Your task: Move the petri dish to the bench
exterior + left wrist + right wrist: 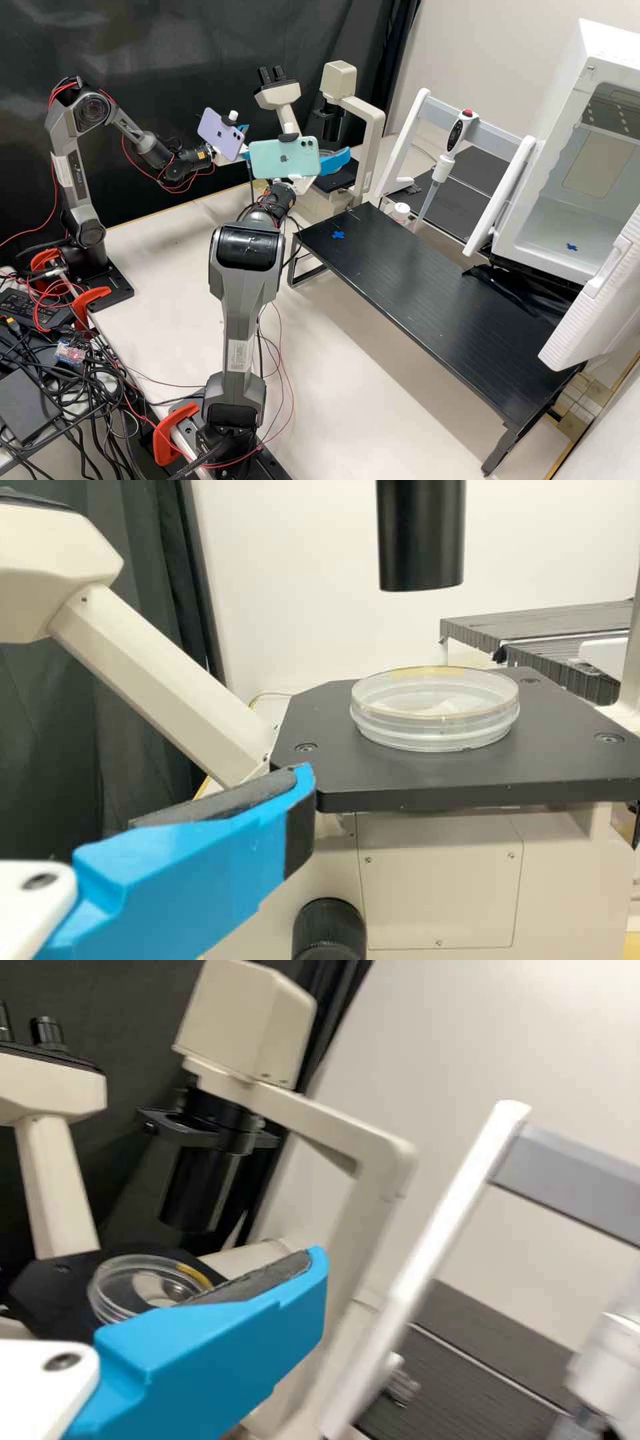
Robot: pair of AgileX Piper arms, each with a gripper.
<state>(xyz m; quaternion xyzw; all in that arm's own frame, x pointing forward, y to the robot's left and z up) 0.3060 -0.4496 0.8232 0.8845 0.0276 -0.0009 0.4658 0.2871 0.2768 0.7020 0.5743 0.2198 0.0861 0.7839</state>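
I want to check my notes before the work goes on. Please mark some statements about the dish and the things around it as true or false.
1. The petri dish stands on the black stage of the microscope. True.
2. A blue cross is marked on the black bench. True.
3. The petri dish is already on the black bench. False: it is on the microscope's stage.
4. The white box is closed. False: the door of the white box stands open.
5. The pipette has a blue button on top. False: the button is red.
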